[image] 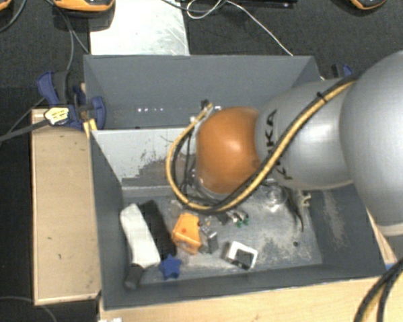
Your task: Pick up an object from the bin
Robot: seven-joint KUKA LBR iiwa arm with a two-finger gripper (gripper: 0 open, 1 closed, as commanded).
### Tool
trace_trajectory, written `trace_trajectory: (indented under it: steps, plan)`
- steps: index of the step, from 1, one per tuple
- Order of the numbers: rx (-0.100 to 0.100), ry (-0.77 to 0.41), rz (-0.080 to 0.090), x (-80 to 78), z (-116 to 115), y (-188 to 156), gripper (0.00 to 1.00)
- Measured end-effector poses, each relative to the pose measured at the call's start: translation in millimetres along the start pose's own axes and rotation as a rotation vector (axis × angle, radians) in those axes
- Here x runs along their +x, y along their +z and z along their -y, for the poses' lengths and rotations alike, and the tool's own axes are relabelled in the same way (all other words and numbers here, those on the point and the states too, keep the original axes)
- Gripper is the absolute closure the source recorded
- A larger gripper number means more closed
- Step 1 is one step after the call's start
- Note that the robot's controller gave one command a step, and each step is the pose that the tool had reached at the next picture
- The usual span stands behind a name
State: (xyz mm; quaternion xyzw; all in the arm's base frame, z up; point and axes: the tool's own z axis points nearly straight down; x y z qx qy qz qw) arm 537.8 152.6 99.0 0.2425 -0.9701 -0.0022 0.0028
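Arm lowered into bin; no object seen in grasp.
The arm entered from the right, its orange wrist cover over the bin floor. The gripper sat low beneath the cover; jaw state could not be determined. Nearest to it, an orange block lay left of centre, with a blue piece, a white block and a small grey box close by.

Dark floor, thin cables trailing across it, pale sheet lying flat
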Motion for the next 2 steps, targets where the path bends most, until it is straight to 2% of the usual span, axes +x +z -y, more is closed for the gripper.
trace_trajectory:
  steps: [1,2]
  plan:
    - [0.005,-0.272,0.014,-38.4,9.8,26.4,0.0]
    - [0.0,0.028,0.017,-19.3,11.6,22.4,1.0]
